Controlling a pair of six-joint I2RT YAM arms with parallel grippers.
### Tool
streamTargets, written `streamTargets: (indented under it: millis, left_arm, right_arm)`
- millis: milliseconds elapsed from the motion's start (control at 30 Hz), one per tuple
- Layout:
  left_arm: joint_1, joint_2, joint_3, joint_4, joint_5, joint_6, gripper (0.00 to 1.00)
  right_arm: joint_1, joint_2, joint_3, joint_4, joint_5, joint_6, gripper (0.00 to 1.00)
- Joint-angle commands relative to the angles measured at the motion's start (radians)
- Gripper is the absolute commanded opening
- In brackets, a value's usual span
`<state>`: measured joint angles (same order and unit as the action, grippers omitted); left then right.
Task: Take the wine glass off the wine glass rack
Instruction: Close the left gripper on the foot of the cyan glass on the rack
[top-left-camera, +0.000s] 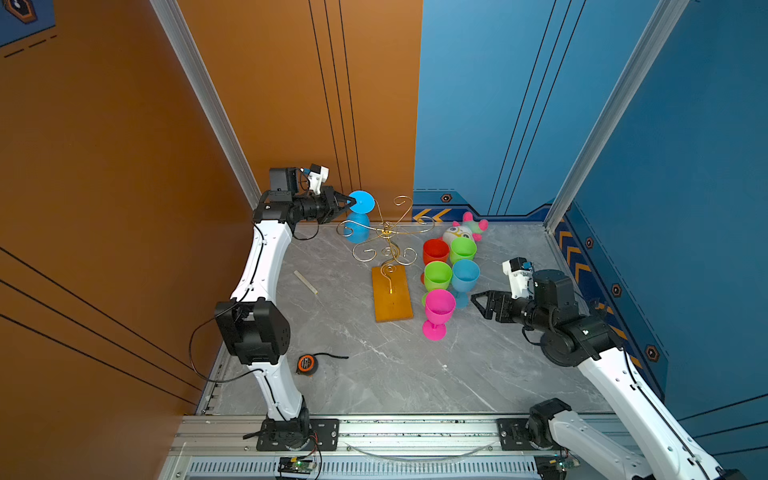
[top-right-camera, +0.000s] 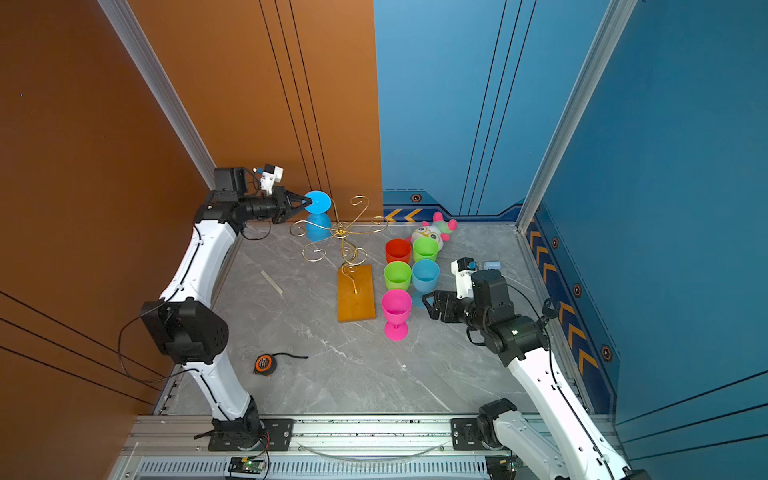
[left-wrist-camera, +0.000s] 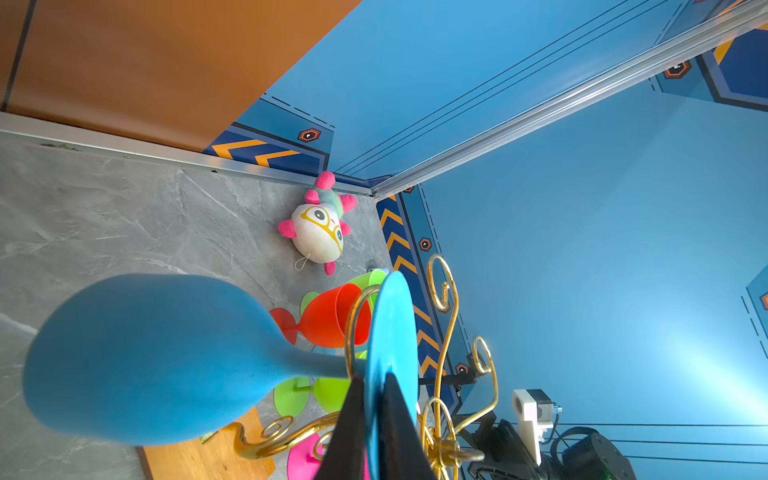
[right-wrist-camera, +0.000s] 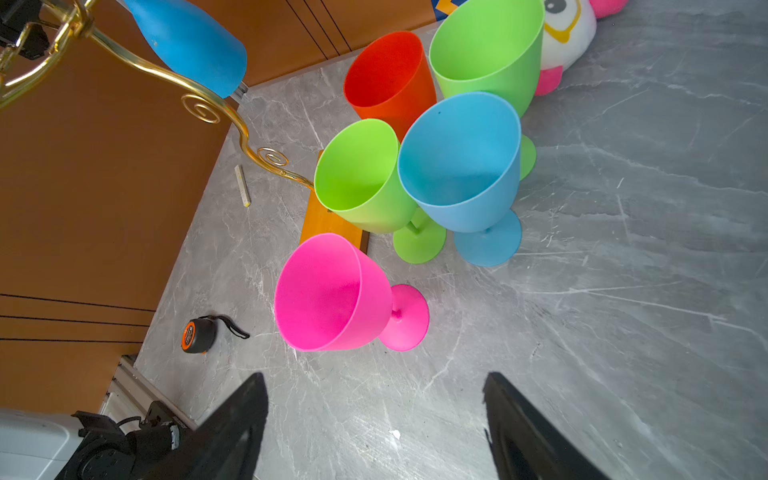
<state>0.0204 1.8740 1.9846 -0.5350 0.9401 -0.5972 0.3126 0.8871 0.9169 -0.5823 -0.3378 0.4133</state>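
Observation:
A blue wine glass (top-left-camera: 357, 231) (top-right-camera: 319, 231) hangs upside down from an arm of the gold wire wine glass rack (top-left-camera: 386, 228) (top-right-camera: 340, 231), at the back left of the table. My left gripper (top-left-camera: 353, 202) (top-right-camera: 309, 202) is shut on the edge of its round foot (left-wrist-camera: 395, 328); in the left wrist view the black fingers (left-wrist-camera: 401, 415) pinch the disc from both sides, beside the rack's wire. My right gripper (top-left-camera: 476, 301) (right-wrist-camera: 374, 376) stands open and holds nothing, well above the table to the right of a pink glass (right-wrist-camera: 328, 295).
The rack's wooden base (top-left-camera: 392, 299) lies mid-table. Several upright glasses stand to its right: red (top-left-camera: 435, 251), two green (top-left-camera: 437, 275), blue (top-left-camera: 465, 274), pink (top-left-camera: 439, 307). A plush toy (top-left-camera: 459, 230) lies behind them. A tape measure (top-left-camera: 306, 364) and a small stick (top-left-camera: 305, 281) lie left.

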Motion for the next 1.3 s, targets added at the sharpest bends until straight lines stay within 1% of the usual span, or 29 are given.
streamTargets:
  millis: [0,433,733,1267]
  left_arm:
    - [0.009,-0.009,0.006,-0.024,-0.004,0.004,0.08]
    - [0.003,-0.026,0.035,-0.023,0.033,-0.029,0.0]
    - [-0.015,-0.014,0.058,-0.023,0.049,-0.04,0.0]
    - [-0.035,0.015,0.118,-0.024,0.006,-0.073,0.0]
  right_arm:
    - [-0.009,-0.015,-0.012,0.03,-0.013,0.013,0.83]
    - [-0.01,-0.019,-0.019,0.038,-0.025,0.016,0.83]
    - [-0.012,-0.026,-0.027,0.044,-0.028,0.018,0.83]
    - [-0.031,-0.028,-0.047,0.056,-0.049,0.015,0.83]
